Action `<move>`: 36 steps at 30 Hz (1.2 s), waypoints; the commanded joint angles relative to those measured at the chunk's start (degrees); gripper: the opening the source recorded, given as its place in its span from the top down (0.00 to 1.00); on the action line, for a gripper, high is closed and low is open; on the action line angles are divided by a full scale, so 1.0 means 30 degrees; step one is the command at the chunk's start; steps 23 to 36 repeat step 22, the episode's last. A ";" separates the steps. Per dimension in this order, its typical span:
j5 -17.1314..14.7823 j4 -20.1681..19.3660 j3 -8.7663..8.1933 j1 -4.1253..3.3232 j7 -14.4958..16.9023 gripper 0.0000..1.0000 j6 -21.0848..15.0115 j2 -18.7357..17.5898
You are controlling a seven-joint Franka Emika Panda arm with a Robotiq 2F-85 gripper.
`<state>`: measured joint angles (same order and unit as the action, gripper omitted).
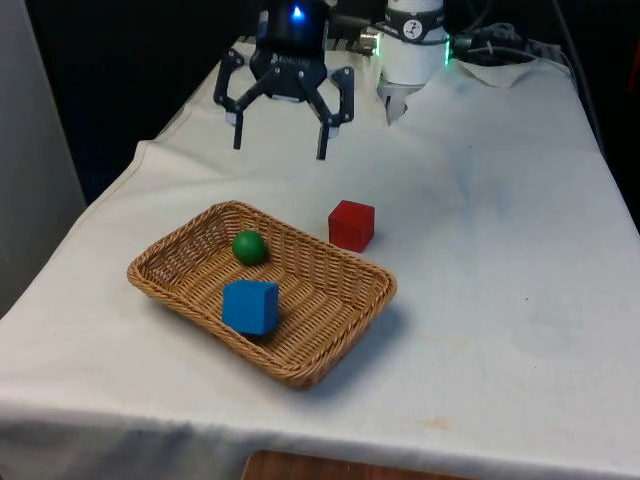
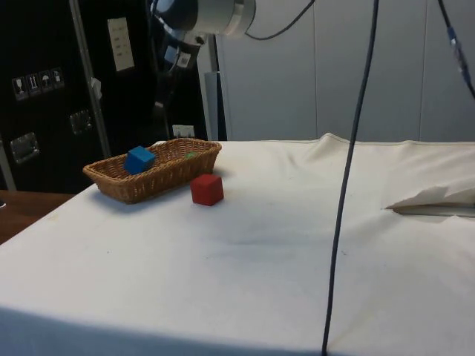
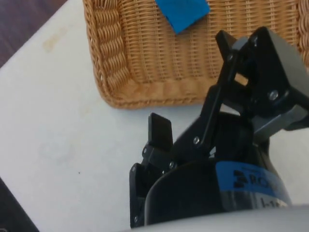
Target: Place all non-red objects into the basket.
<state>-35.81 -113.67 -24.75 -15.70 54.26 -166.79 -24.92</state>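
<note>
- At the front view's left we see the wicker basket (image 1: 175,248), a shallow rectangular tray of woven cane set at a slant on the white tablecloth (image 1: 500,260), in the near half of the table.
- Inside it, toward its far wall, lies the green ball (image 1: 249,247); we make out only a sliver of green above the rim in the side view (image 2: 191,156).
- Just near of the ball, still inside the basket, sits the blue cube (image 1: 250,306), resting on the woven floor close to the near wall. In the side view it stands at the basket's left end (image 2: 139,159), and the wrist view catches one blue corner of it (image 3: 183,13) over the weave (image 3: 145,53).
- Roughly above the basket hangs the gripper (image 1: 280,148), well off the cloth. Its two black fingers (image 1: 324,135) are spread wide apart and we see nothing between them.
- To the right of the ball, outside the basket, stands the red cube (image 1: 351,225) (image 2: 206,189) on the cloth, just beside the far long wall but not touching it as far as we can tell. The side view puts it in front of the basket.
- Farther right the cloth lies bare, with a few folds near the far right corner.
</note>
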 commanded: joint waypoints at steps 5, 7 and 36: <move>0.0191 -0.1547 -0.0172 -0.0229 0.0134 0.00 -0.0095 0.1509; 0.0191 -0.2196 -0.0172 -0.0267 0.0229 0.00 -0.0153 0.2177; 0.0076 -0.5118 -0.0019 -0.0344 0.0764 0.00 -0.0229 0.5080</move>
